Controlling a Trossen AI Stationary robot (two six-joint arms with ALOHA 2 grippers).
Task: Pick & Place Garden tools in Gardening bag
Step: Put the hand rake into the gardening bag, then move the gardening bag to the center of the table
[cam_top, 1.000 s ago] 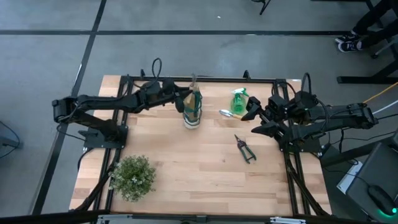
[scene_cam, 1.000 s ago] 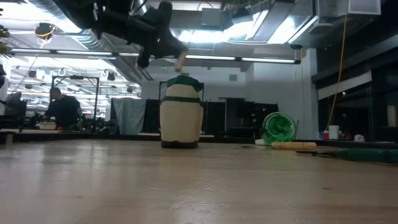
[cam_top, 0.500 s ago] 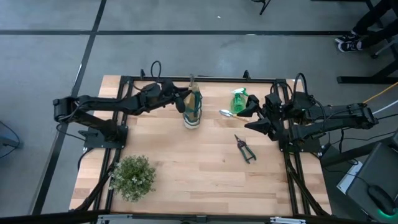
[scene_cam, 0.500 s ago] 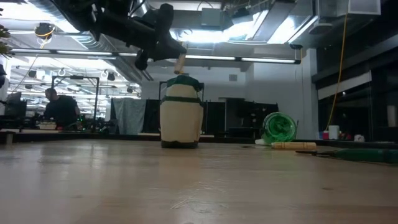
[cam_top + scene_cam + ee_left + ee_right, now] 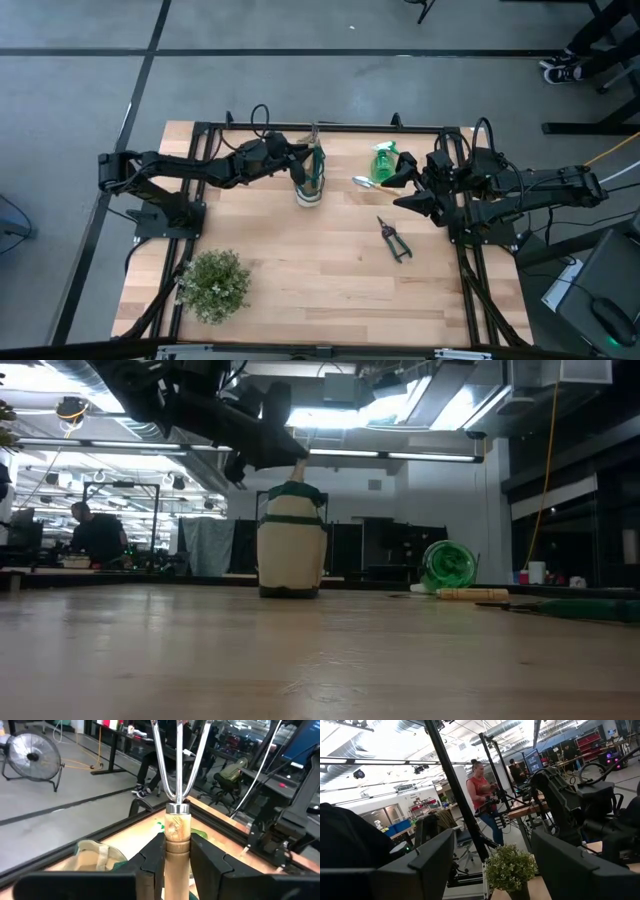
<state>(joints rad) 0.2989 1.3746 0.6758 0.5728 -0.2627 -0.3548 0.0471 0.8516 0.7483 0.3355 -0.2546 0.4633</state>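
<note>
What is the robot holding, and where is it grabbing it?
The left end effector holds the mini rake by its wooden shaft, above the gardening bag. The right end effector holds nothing.

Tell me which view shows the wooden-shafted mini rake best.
The left wrist view: the wooden-shafted mini rake fills it, shaft and silver prongs clear. The high view shows only a sliver at the cream canvas bag; low view, the shaft end; right wrist, nothing.

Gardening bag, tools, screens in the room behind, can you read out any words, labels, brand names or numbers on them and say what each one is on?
No text can be read in any view.
gardening bag: plain cream canvas, no print showing.
spray bottle: no label legible.
mini rake: bare wood and metal, no marking.
pruning shears: too small to tell.
monitor in the room behind: lit, but blurred beyond reading.
</note>
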